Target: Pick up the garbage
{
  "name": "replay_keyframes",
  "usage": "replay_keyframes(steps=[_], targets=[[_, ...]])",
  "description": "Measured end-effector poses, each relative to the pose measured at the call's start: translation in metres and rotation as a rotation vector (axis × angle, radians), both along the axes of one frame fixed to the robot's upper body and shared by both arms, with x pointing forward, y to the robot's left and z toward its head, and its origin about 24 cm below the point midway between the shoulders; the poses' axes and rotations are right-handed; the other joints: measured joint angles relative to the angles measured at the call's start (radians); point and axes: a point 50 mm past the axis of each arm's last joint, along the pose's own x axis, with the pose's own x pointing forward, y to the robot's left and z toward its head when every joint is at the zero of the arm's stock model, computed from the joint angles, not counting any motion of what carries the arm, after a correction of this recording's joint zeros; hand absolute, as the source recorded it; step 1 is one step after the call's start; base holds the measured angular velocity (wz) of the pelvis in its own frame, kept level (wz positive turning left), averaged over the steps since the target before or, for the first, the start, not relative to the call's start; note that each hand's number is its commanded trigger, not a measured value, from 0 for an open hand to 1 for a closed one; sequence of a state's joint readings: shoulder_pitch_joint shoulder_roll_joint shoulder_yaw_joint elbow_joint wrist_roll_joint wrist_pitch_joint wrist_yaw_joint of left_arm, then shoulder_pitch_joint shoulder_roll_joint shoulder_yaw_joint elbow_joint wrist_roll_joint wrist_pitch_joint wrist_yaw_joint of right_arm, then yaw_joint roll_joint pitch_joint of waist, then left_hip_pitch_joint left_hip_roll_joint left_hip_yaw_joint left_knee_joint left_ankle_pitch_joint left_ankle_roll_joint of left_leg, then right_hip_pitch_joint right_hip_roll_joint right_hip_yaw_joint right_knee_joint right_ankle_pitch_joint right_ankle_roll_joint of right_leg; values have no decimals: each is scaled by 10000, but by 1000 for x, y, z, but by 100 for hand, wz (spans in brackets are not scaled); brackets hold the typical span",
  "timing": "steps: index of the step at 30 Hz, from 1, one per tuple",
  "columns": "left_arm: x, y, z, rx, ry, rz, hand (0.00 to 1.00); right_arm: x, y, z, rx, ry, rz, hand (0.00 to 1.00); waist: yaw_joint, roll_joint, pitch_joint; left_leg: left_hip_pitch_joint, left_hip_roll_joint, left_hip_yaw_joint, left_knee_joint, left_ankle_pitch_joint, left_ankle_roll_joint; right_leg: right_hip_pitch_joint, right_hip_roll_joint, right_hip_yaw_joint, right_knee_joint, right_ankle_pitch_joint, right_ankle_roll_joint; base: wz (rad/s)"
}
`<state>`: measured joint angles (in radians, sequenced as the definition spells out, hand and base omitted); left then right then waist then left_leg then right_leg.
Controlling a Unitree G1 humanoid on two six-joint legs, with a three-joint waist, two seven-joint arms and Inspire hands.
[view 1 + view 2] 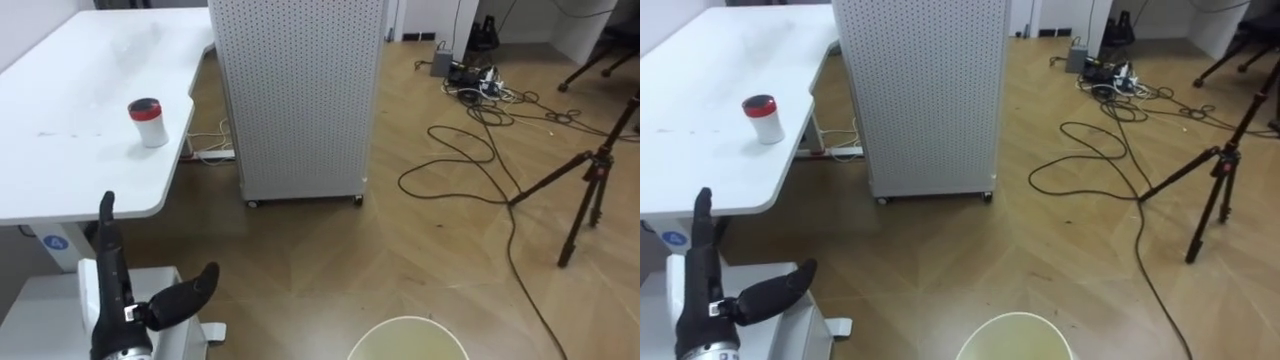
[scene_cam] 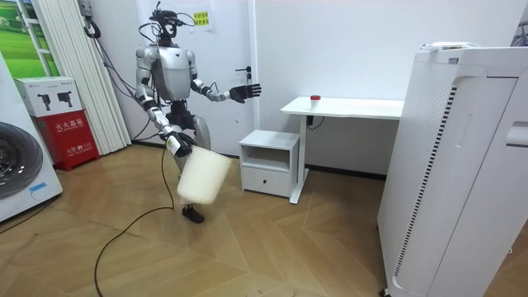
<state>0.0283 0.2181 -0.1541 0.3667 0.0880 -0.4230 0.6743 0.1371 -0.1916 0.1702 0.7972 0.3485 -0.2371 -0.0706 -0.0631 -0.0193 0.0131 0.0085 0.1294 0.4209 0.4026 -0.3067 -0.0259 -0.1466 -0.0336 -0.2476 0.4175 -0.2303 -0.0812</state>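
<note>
Ahead of the robot: a tall white perforated metal cabinet (image 1: pixel 300 100) on castors, standing on the wooden floor (image 1: pixel 400 250) just beside the right edge of the white tabletop (image 1: pixel 60 150). On that tabletop, upright and well apart from either hand, the small white cup with a red lid (image 1: pixel 148 122). Below the tabletop's near corner, a low white drawer unit (image 1: pixel 40 310). Off to the right, 1 black tripod (image 1: pixel 590 190) and loose black cables (image 1: pixel 470 150) sprawled over the floor. At the bottom edge of the eye views, the pale round rim of a white plastic bin (image 1: pixel 408 338).

From the room view: the whole bin hanging tilted at the right hand (image 2: pixel 176 145), low by the hip; cannot tell how those fingers sit on the rim. Also there, the robot upright, near the drawer unit but not touching it.

Left hand (image 1: pixel 120 300) held out forward, fingers straight and pointing forward, thumb spread wide, holding nothing.
</note>
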Motion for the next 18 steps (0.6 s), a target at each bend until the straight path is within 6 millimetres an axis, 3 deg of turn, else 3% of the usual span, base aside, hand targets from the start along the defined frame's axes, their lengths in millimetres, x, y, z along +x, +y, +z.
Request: replay_keyframes(steps=[4, 6, 8, 9, 10, 11, 13, 14, 15, 16, 18], targets=[[0, 1, -1, -1, 35, 28, 0, 0, 0, 0, 2, 16, 95, 100, 116, -33, 32, -280, 261, -123, 862, 3, -3, 150, 140, 22, 19, -119, -116, 2], [-1, 6, 0, -11, 22, 206, 0, -1, 0, 0, -56, 31, 223, 100, 90, -7, 52, -709, 484, -233, 1527, 54, -42, 230, 274, 79, -41, -152, -281, 13], [-3, 9, -1, -133, 61, 413, 0, -1, -1, 0, -166, 39, 299, 100, 147, -28, 56, -1317, 468, -610, 2020, 105, -103, 250, 232, 202, -30, -247, -369, 3], [-4, 9, -1, -167, 40, 486, 0, 0, -1, 1, -283, 29, 323, 100, 150, -63, 75, -1908, 286, -941, 1971, 111, -103, 257, 168, 248, -21, -347, -275, 0], [-4, 9, -1, -179, 24, 512, 0, 0, -1, 1, -318, 31, 304, 100, 127, -70, 76, -2231, 262, -996, 1897, 152, -129, 265, 151, 264, -21, -391, -234, -4], [-4, 10, -1, -295, -37, 640, 0, 0, -1, 1, -362, 34, 281, 100, 177, -58, 70, -2865, 262, -1067, 1576, 362, -193, 287, 138, 300, 13, -435, -269, -17], [-5, 13, 0, -359, -166, 917, 0, 0, -2, 1, -477, 40, 250, 100, 398, -33, 56, -3642, 319, -1180, 190, 1328, -165, 304, 80, 387, 388, -738, -292, -38], [-5, 13, 0, -365, -200, 960, 0, 0, -3, 1, -499, 40, 236, 100, 401, -7, 41, -3718, 322, -1240, -154, 1538, -147, 335, 76, 403, 519, -857, -248, -23], [-5, 13, 1, -386, -273, 962, 0, -1, -3, 1, -522, 58, 210, 100, 383, -8, 60, -3831, 300, -1246, -657, 2069, -46, 415, 7, 395, 804, -1163, -76, -8], [-5, 13, 1, -405, -297, 944, 0, -1, -3, 1, -528, 82, 177, 100, 382, -70, 21, -3786, 269, -1219, -734, 2689, 105, 488, -85, 502, 1083, -1494, 41, 0], [-5, 12, 1, -410, -344, 903, 0, -1, -3, 1, -537, 59, 159, 100, 352, -148, -6, -3668, 112, -1144, -543, 3111, 465, 659, -279, 530, 1201, -1811, 300, -2]])
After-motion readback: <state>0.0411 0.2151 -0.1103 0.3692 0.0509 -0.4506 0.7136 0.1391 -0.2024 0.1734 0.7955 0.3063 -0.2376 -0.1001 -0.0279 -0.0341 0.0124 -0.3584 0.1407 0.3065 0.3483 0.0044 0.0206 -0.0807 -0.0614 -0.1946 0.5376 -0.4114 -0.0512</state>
